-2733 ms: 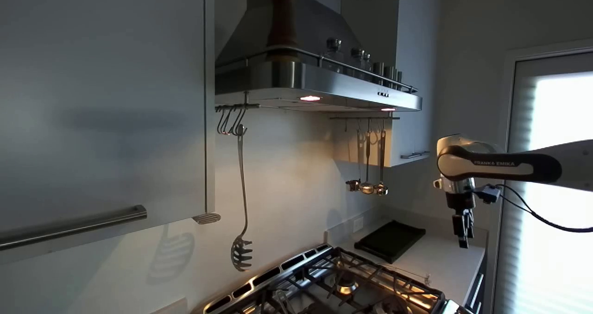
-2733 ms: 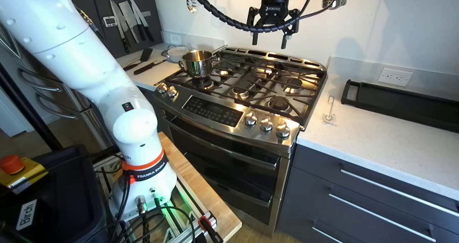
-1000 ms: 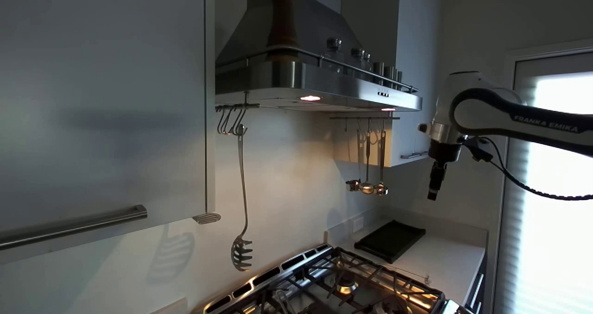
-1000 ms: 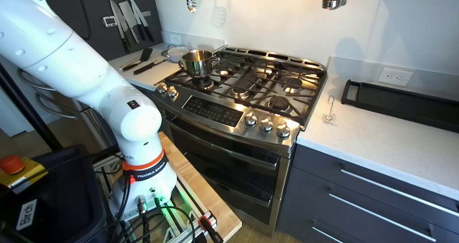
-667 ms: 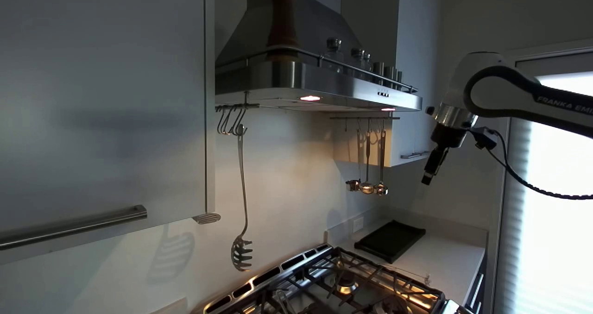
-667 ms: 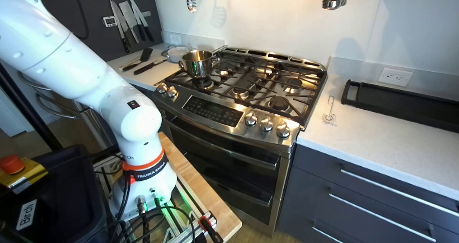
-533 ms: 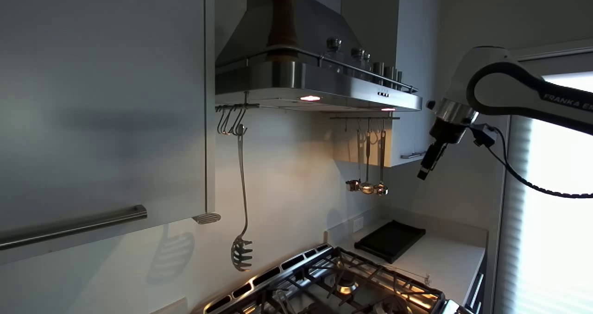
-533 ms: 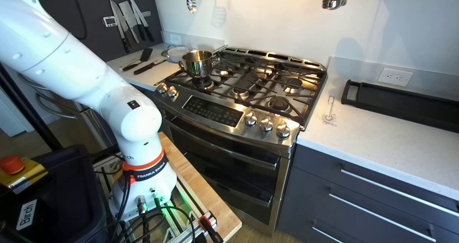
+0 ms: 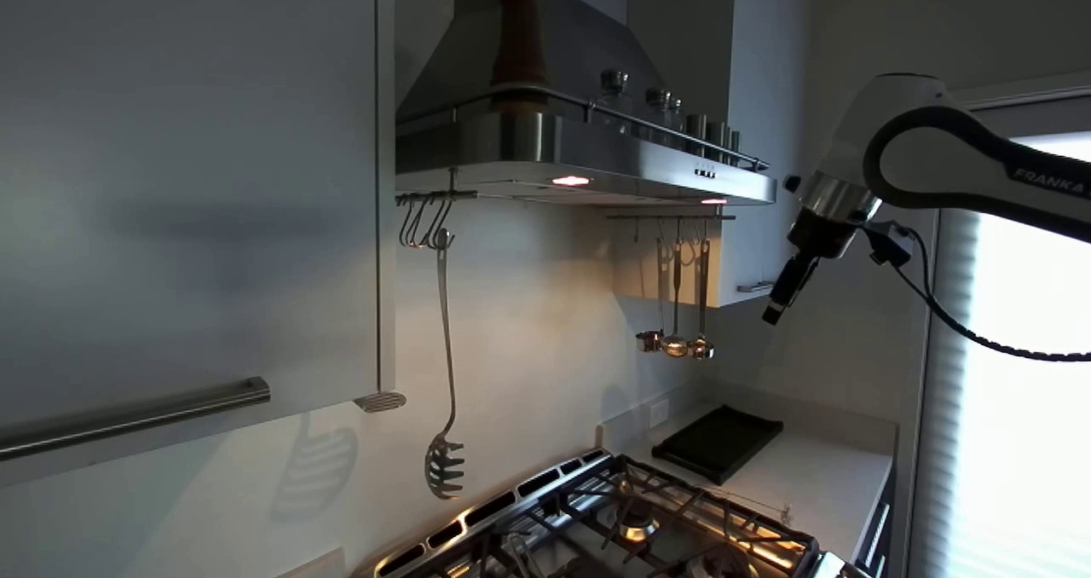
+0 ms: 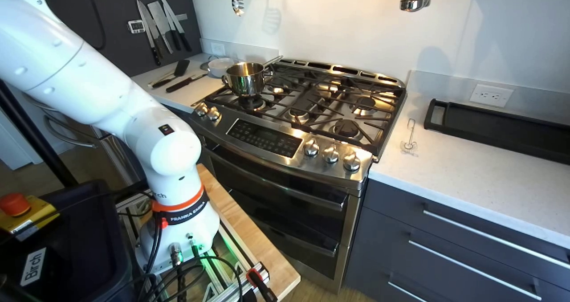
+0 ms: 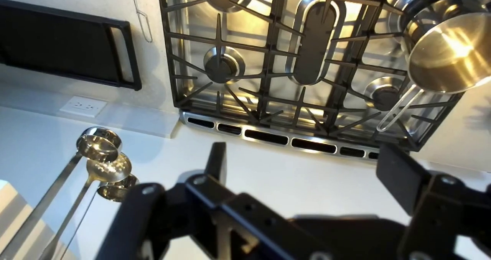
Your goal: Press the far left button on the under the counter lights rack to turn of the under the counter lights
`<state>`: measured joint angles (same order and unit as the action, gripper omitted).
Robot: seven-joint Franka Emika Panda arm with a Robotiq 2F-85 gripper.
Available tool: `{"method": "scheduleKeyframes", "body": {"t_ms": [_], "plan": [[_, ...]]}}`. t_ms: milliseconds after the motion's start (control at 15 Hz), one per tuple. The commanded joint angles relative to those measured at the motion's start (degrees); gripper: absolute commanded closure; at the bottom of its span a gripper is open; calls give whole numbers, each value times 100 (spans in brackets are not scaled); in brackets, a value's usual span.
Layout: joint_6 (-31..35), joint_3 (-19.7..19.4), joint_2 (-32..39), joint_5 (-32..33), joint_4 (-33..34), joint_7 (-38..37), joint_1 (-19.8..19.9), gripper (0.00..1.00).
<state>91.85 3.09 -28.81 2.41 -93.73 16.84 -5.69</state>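
Wrist view — pincer (image 11: 304,160) agape, hood buttons (image 9: 705,173) only in an exterior view.

I'm in a kitchen: in an exterior view, a broad stainless-steel range hood (image 9: 588,147) spans the upper middle, above a black-grated steel gas stove (image 9: 631,527); in an exterior view, black-handled steel knives (image 10: 159,19) hang at upper left.

In the exterior views, "FRANKA" was legible along the arm (image 9: 938,158), "FRANKA EMIKA" on its black band (image 10: 187,213), "rch" on the white casing (image 10: 178,191) just above, and "Birch" on a white label (image 10: 33,266).
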Motion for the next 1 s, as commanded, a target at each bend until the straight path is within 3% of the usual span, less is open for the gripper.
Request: {"method": "scheduleKeyframes", "body": {"t_ms": [0,333,933], "plan": [[-176,211,-118,-48,148,-203,-151,0],[271,355,-391,-223,276,-925,-152,0],[2135,493,-627,-164,59,-959,-235,0]]}}
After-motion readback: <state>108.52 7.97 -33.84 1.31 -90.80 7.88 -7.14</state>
